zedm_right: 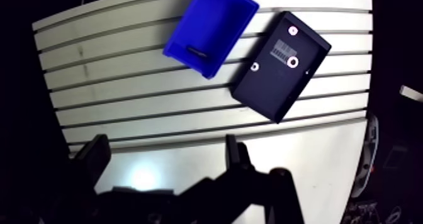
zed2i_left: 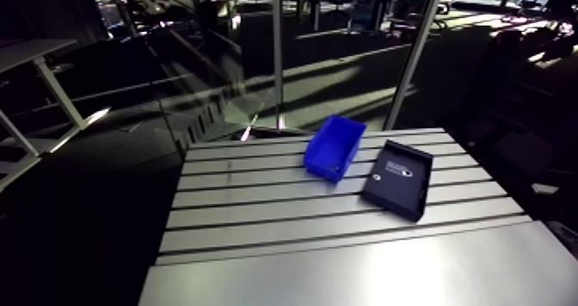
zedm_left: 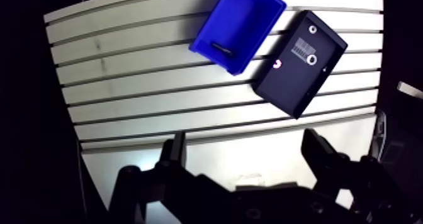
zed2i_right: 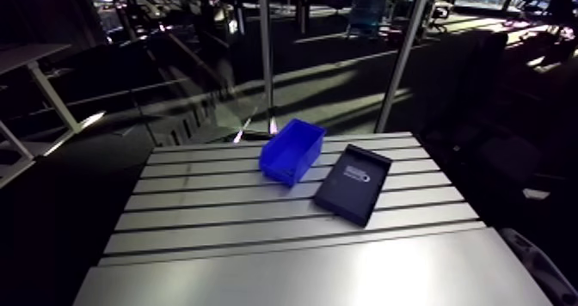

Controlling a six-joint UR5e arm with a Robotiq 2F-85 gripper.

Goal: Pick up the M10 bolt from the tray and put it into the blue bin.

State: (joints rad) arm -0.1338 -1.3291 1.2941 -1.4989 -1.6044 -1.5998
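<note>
Two fingers [zedm_left: 175, 154]: we see them spread wide with nothing between them, so the gripper [zedm_left: 245, 141] is released and empty.
Under the gripper: the slotted table [zedm_left: 126, 113], well below; we hang high over its plain near strip.
Blue bin [zedm_left: 242, 19]: ahead of the gripper on the slats, just beside the tray; we cannot tell whether the two touch.
M10 bolt [zedm_left: 221, 48]: we take the short dark bar on the bin's floor, near one end wall, for it, though it is too small to be sure.
Tray [zedm_left: 296, 94]: black, well ahead of the gripper, holding pale ring-shaped pieces [zedm_left: 311, 60] and a barcode label [zedm_left: 304, 48]; we make out no bolt shape in it.
Progress: we judge the drop made and the task all but finished.
Risk: if the dark bar is not the bolt, stopping here leaves the job undone. If we reach into the tray, we may pinch a ring by mistake. If we descend near the bin with fingers this wide, one could clip its wall and shove it into the tray.
</note>
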